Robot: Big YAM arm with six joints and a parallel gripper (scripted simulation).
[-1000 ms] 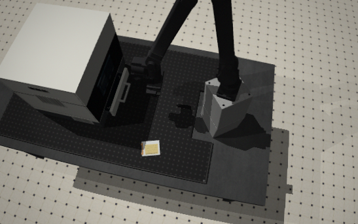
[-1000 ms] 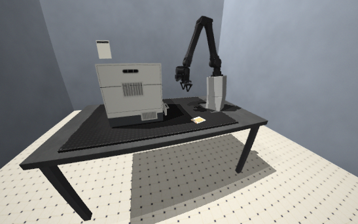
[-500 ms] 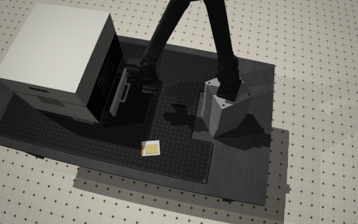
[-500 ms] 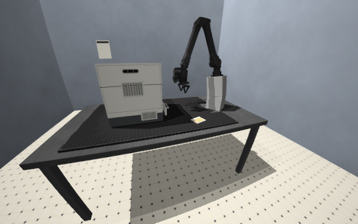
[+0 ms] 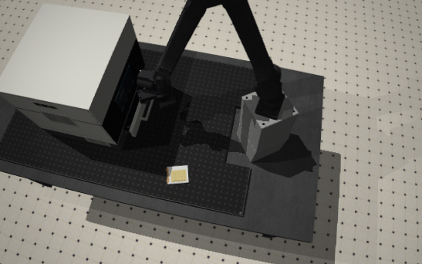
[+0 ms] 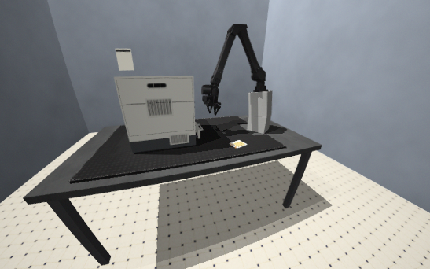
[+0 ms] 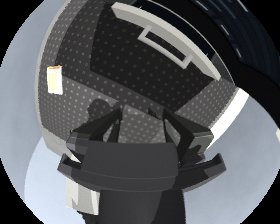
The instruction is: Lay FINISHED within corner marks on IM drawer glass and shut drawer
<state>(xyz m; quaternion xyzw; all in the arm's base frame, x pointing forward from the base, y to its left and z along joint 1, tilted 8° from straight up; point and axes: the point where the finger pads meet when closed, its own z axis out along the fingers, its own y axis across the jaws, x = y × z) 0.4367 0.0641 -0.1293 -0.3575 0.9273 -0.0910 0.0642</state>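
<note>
The cassette FINISHED [image 5: 179, 175] [image 6: 238, 144] [image 7: 54, 81], white with a yellow middle and an orange end, lies flat on the dark mat, away from the imager. The imager IM [image 5: 65, 54] [image 6: 158, 122] stands upright on the mat. Its drawer front [image 5: 135, 125] [image 6: 199, 130] [image 7: 181, 36] stands a little out from the housing; how far the drawer is out is hard to tell. The glass and corner marks are hidden. My gripper [image 5: 157, 101] [image 6: 212, 113] [image 7: 141, 112] is partly open and empty. It hangs above and in front of the drawer's handle [image 5: 146, 110] [image 7: 163, 50].
The arm's pale base post [image 5: 261, 140] [image 6: 259, 114] stands at the other end of the table [image 5: 285, 201] [image 6: 294, 143]. The imager's tall dark front rises close beside my wrist. The cassette lies near the mat's long edge.
</note>
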